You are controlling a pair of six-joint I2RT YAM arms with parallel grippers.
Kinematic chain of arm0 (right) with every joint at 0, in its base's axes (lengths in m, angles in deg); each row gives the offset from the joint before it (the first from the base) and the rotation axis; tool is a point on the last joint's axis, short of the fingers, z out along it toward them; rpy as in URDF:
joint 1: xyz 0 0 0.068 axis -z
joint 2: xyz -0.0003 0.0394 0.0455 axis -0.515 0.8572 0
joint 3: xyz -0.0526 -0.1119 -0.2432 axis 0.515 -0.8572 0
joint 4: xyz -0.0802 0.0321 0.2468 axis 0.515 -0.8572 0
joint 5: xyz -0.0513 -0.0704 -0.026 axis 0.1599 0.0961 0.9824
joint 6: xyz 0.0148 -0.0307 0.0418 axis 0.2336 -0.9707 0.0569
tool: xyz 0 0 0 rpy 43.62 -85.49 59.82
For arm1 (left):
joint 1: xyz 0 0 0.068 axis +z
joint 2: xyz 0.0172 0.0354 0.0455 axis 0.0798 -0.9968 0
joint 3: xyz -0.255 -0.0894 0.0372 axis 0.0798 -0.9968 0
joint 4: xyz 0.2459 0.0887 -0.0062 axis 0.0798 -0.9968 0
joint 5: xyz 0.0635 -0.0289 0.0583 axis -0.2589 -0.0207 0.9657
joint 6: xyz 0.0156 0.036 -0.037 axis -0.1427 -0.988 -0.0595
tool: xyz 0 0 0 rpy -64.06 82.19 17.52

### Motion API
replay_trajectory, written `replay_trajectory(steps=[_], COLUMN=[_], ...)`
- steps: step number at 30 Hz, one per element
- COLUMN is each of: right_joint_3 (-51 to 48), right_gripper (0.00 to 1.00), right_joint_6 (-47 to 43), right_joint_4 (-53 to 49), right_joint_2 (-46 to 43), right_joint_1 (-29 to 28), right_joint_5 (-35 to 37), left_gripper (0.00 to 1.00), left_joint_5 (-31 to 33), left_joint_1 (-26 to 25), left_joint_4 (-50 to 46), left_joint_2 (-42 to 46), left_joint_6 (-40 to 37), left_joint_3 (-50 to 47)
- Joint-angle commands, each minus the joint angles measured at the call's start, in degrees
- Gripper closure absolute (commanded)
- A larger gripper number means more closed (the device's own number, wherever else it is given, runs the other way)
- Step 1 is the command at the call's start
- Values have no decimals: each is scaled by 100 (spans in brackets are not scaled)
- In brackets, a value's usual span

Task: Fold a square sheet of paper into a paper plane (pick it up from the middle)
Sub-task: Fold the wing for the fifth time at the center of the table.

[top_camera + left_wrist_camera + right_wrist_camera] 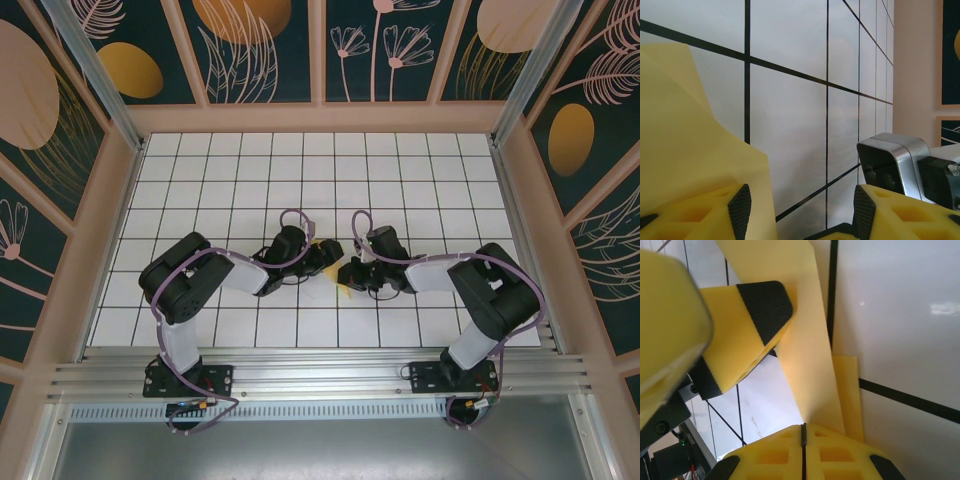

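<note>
Paper sheet (810,350) (over the middle of the table (300,180)) is pinched by your right gripper (802,440), jaws closed tight; your left gripper (801,207) stands open beside it. Close it off-line and you could skew or tear the fold.

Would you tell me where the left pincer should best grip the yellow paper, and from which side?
Probably the free raised flap, clear of the shut right pincer. The yellow paper stands thin beside one finger of the open left pincer, so come sideways, straddling its edge.
</note>
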Motion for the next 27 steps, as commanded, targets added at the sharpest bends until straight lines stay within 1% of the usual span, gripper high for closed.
replay_trajectory(steps=[1, 7, 11, 14, 22, 25, 27], right_joint_3=[-118, -342, -327, -322, -58, 122, 174], right_gripper=[92, 91, 91, 91, 90, 89, 88], right_joint_6=[-238, -339, -475, -557, -489, -516, -510], right_joint_4=[-330, -321, -685, -794, -852, -942, -870], right_joint_2=[120, 157, 18, -162, -747, -708, -604], right_joint_1=[47, 46, 53, 54, 59, 54, 39], right_joint_5=[256, -30, 86, -14, -290, -289, -439], left_gripper=[40, 41, 41, 41, 41, 41, 40], left_joint_5=[181, 215, 254, 264, 207, 207, 207], left_joint_1=[22, 26, 18, 19, 20, 18, 19], left_joint_4=[-842, -895, -933, -956, -974, -992, -1000], left_joint_2=[-397, -390, -379, -379, -374, -369, -370], left_joint_6=[-126, -120, -116, -125, -167, -187, -196], left_joint_3=[-135, -152, -162, -161, -135, -131, -118])
